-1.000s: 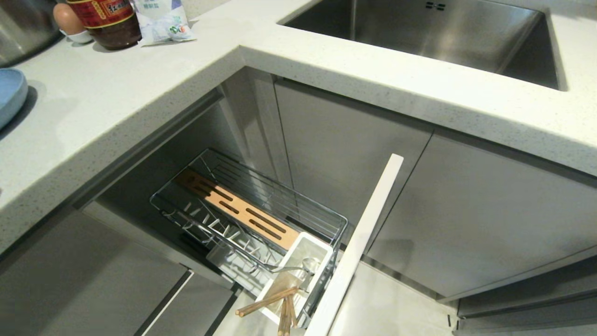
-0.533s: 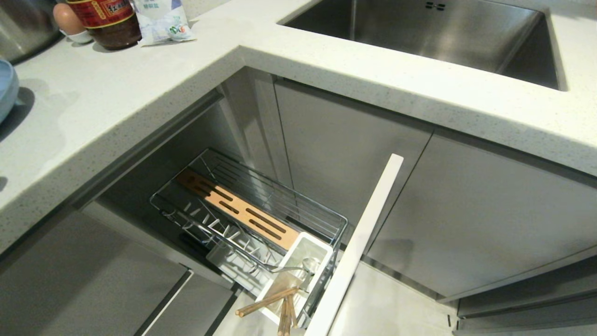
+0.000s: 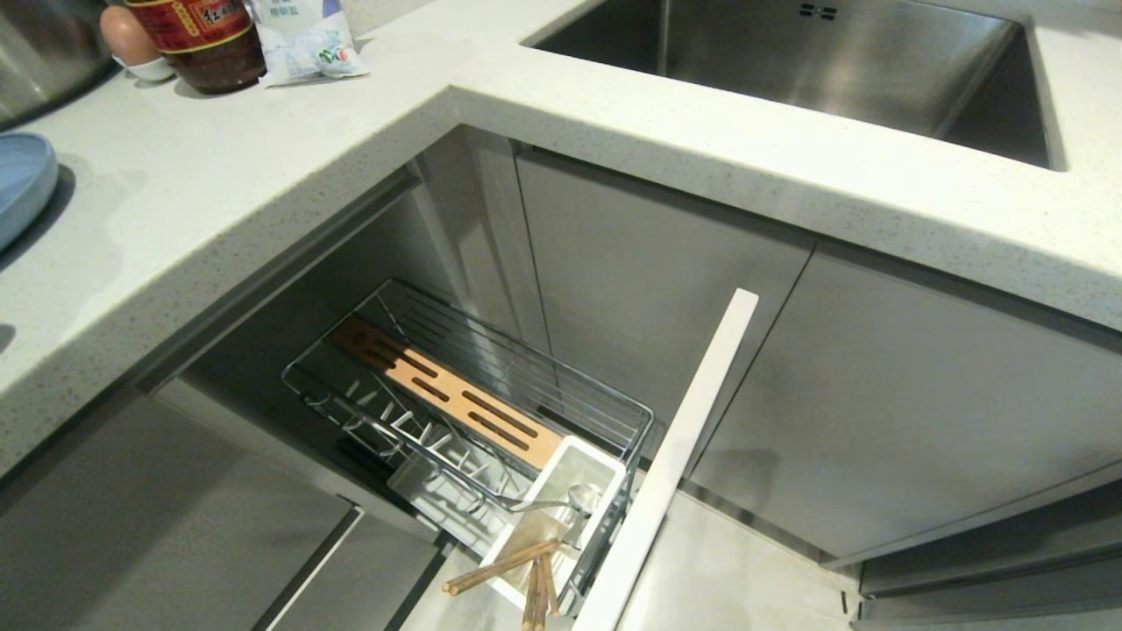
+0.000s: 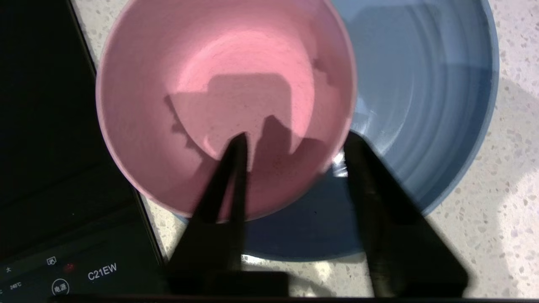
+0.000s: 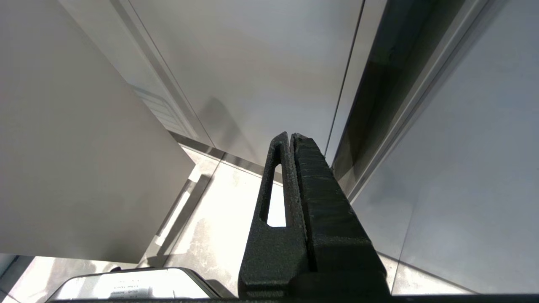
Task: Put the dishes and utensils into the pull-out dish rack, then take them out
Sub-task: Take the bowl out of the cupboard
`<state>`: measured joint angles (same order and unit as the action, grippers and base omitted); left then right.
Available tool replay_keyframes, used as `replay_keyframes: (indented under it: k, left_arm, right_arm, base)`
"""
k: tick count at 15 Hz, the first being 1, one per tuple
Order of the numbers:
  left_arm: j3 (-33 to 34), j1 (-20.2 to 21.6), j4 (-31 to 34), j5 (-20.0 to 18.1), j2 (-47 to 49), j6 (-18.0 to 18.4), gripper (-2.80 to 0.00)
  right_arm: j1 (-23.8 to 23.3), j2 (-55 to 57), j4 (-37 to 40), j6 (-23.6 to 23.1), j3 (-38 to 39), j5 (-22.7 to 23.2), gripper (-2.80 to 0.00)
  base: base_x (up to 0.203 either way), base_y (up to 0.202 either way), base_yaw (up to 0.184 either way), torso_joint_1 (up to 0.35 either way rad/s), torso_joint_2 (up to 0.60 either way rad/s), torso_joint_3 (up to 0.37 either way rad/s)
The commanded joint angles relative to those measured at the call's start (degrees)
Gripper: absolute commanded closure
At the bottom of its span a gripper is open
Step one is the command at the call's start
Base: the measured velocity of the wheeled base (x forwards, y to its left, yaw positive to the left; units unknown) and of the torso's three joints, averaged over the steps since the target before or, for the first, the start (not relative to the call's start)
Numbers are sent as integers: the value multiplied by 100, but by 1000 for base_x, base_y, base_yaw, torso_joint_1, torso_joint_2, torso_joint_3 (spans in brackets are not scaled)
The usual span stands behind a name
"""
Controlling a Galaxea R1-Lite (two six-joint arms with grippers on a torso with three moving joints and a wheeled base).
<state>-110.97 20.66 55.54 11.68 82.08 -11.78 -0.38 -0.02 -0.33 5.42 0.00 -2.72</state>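
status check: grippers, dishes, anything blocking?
Left gripper jaws open astride pink bowl rim, bowl sits in blue plate on counter. Right gripper shut, parked low by cabinets. Nothing blocking.

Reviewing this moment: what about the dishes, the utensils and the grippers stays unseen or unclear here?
- Blue plate: the head view's left edge cuts most of it off; in the left wrist view the pink bowl covers part.
- Left gripper: outside the head view; its fingers straddle the bowl's rim, contact unclear.
- Fork: not told apart from the spoon in the caddy, too small.
- Chopsticks: their ends leave the bottom edge.
- Right gripper: seen only by its wrist camera.
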Motion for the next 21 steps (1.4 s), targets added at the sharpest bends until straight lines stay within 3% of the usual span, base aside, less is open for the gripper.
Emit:
replay_keyframes:
  k: [1, 5, 10, 11, 13, 16, 21]
  left_arm:
    - [5, 25, 18, 10, 10, -9, -280]
    - [-3, 59, -231, 9, -140, -196, -280]
    - [102, 35, -1662, 165, -798, -1410, -280]
    - [222, 13, -1834, 186, -952, -1485, 0]
    - [490, -78, -2255, 194, -1257, -1561, 0]
    - [586, -502, -2384, 203, -1537, -1851, 0]
    - [778, -1830, -2361, 370, -1824, -2029, 0]
  right_arm:
    - [0, -24, -2, 2, 0, -1, 0]
    - [3, -24, -2, 2, 0, -1, 0]
    - [3, -24, -2, 2, 0, -1, 0]
    - [3, -15, -2, 2, 0, -1, 0]
    - [3, -23, -2, 2, 0, -1, 0]
    - [-3, -18, -2, 2, 0, -1, 0]
    - [1, -18, -2, 2, 0, -1, 0]
  base:
    - [0, 0, 0, 0, 0, 0]
    - [0, 0, 0, 0, 0, 0]
    - [0, 0, 0, 0, 0, 0]
    - [0, 0, 0, 0, 0, 0]
    - [0, 0, 0, 0, 0, 0]
    - [0, 0, 0, 0, 0, 0]
    - [0, 0, 0, 0, 0, 0]
